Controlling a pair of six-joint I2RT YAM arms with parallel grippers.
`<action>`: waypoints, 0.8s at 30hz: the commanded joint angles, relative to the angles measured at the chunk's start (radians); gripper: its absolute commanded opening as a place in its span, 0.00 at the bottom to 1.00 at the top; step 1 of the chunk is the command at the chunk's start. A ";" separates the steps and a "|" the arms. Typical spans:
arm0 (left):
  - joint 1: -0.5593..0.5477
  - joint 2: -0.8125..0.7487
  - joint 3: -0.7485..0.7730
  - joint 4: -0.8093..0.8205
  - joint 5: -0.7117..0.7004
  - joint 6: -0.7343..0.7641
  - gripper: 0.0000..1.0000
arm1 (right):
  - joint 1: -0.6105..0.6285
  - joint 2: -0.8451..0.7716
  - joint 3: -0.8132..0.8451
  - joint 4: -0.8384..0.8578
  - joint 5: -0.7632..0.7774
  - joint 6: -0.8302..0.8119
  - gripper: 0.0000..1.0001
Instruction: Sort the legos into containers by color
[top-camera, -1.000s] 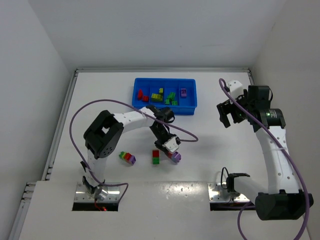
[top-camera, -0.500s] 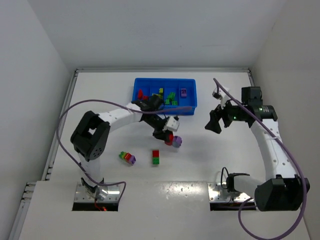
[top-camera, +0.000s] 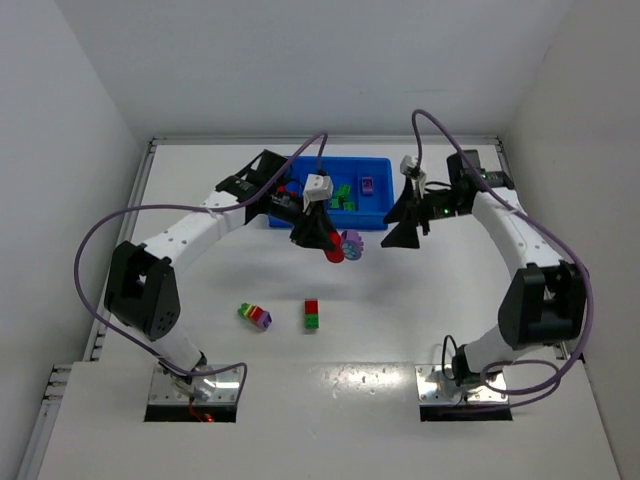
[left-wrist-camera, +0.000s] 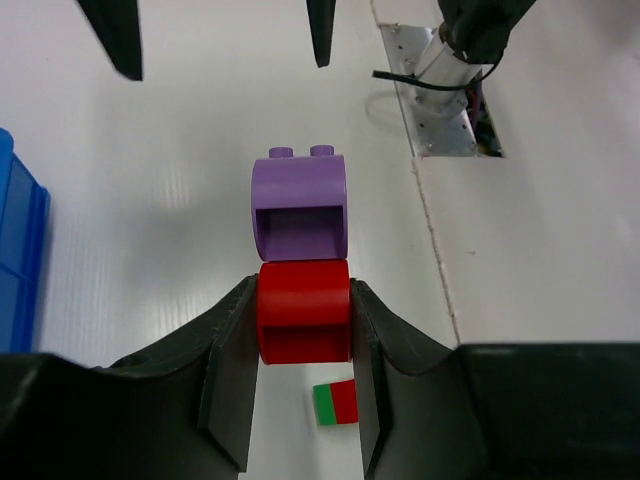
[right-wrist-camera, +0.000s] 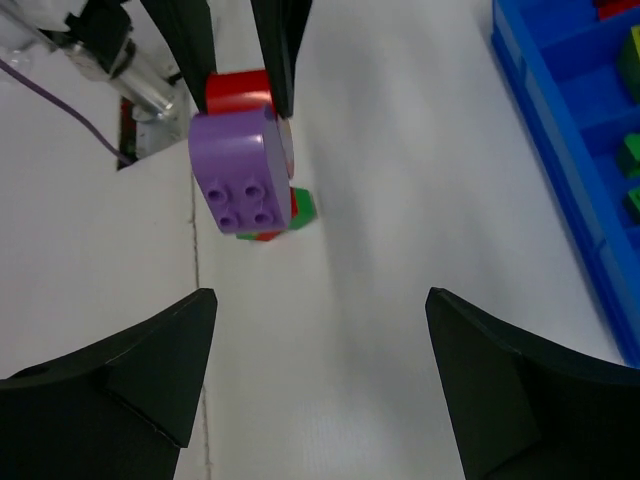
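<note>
Red plastic sits pinched between the jaws of the left claw (left-wrist-camera: 303, 295): a red brick (left-wrist-camera: 303, 325) is clamped from both sides, and a purple brick (left-wrist-camera: 298, 200) stuck to its end points out past the fingertips. The pair hangs in the air over the table (top-camera: 450, 300), just off the near wall of the blue tray (top-camera: 330, 160), toward the tray's right half. A second ago this claw was down at the surface beside the red-and-green pair (top-camera: 312, 314), its purple end low by the table. Since then it has risen and travelled toward the far edge. The right claw (right-wrist-camera: 320, 295) stands with its jaws spread wide and grips nothing, facing the purple brick from the right. A second ago it was out near the table's right edge, and it has swung inward since. The red-and-green pair lies where it was, near the middle of the table's near half, with the green-yellow-purple stack (top-camera: 255, 316) apart to its left, also unmoved. The tray stays at the middle of the far edge, a loose purple piece (top-camera: 367, 184) in its right end compartment.
</note>
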 joint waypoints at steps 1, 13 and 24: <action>-0.005 -0.034 0.045 0.014 0.063 -0.074 0.10 | 0.053 0.056 0.139 -0.067 -0.149 -0.071 0.87; -0.023 -0.034 0.064 0.112 0.017 -0.114 0.10 | 0.184 0.071 0.167 -0.114 -0.095 -0.080 0.87; -0.063 -0.015 0.085 0.139 -0.018 -0.114 0.10 | 0.213 0.080 0.167 -0.074 -0.054 -0.051 0.49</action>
